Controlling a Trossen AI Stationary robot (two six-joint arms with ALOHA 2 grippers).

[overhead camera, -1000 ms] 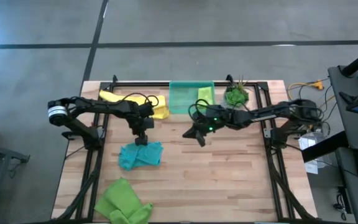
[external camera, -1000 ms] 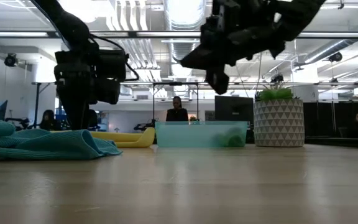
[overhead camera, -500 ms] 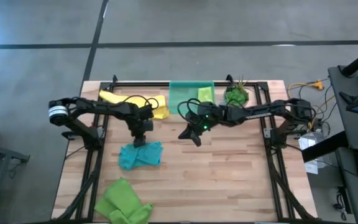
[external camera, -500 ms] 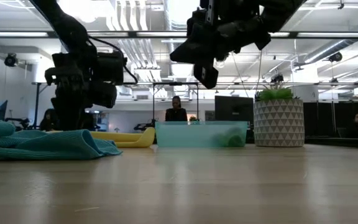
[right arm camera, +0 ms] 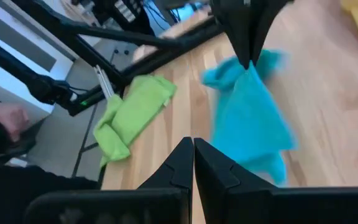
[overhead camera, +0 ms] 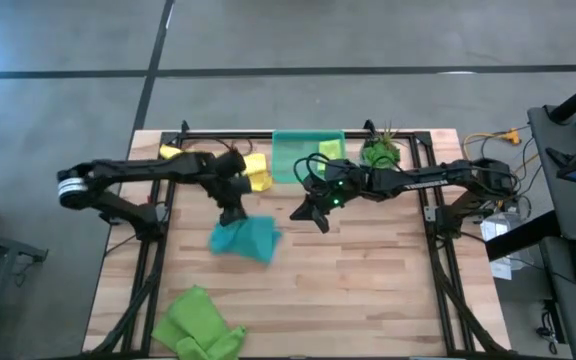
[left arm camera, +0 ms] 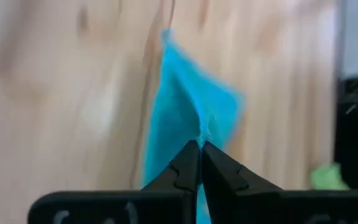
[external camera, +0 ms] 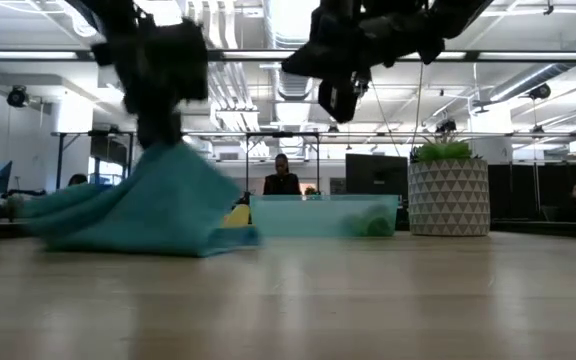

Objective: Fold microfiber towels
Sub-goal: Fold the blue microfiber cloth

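The teal-blue towel (overhead camera: 246, 238) stands as a raised tent at the table's middle left, its lower edge (external camera: 148, 243) on the wood. My left gripper (overhead camera: 233, 212) is shut on its top. My right gripper (overhead camera: 313, 215) hovers shut and holding nothing to the towel's right, in front of the tray. A lime green towel (overhead camera: 198, 322) lies bunched at the near left edge. The yellow towel (overhead camera: 255, 172) lies at the far left beside the tray. Another lime green towel (overhead camera: 330, 150) lies in the tray. My left gripper pinches a peak of the teal-blue towel (left arm camera: 199, 127) between its two fingertips, slanting down from above. One layer or several, I cannot tell. The towel hangs spread below the fingers (right arm camera: 248, 59), with its lower part resting on the table.
A translucent green tray (overhead camera: 293, 160) stands at the far middle, with a potted plant (overhead camera: 380, 152) to its right. Black frame rails run along the table's left and right sides. Bare wood lies across the near right half.
My left gripper has taken hold of the teal-blue towel and risen, pulling its top up and a little toward the table's right. The towel has gone from a low bunch to a tall tent with its bottom on the table. My right gripper has risen slightly.
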